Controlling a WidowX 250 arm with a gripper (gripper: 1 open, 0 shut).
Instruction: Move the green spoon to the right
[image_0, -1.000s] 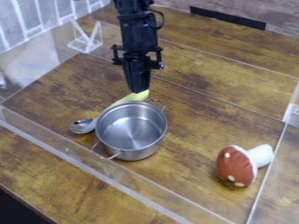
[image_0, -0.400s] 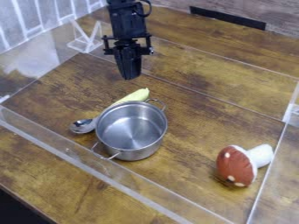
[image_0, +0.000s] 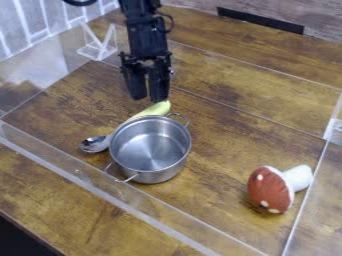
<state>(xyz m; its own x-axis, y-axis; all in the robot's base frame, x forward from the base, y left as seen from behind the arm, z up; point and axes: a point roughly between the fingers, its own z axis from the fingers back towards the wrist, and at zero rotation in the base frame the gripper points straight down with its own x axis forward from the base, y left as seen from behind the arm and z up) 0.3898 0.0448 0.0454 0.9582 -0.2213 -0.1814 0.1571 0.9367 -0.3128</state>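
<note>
The green spoon lies on the wooden table, its silver bowl (image_0: 94, 143) left of the steel pot (image_0: 150, 148) and its yellow-green handle (image_0: 158, 108) showing behind the pot's far rim. The pot hides the middle of the spoon. My gripper (image_0: 144, 94) hangs pointing down just above and slightly left of the handle tip. Its jaws stand open and hold nothing.
A red-capped toy mushroom (image_0: 274, 187) lies on its side at the front right. A clear low wall (image_0: 80, 170) runs round the work area. A clear plastic bracket (image_0: 96, 42) stands at the back left.
The gripper drew up and left from the handle tip, then came down a little, and its jaws went from shut to open. Spoon, pot and mushroom have not moved.
</note>
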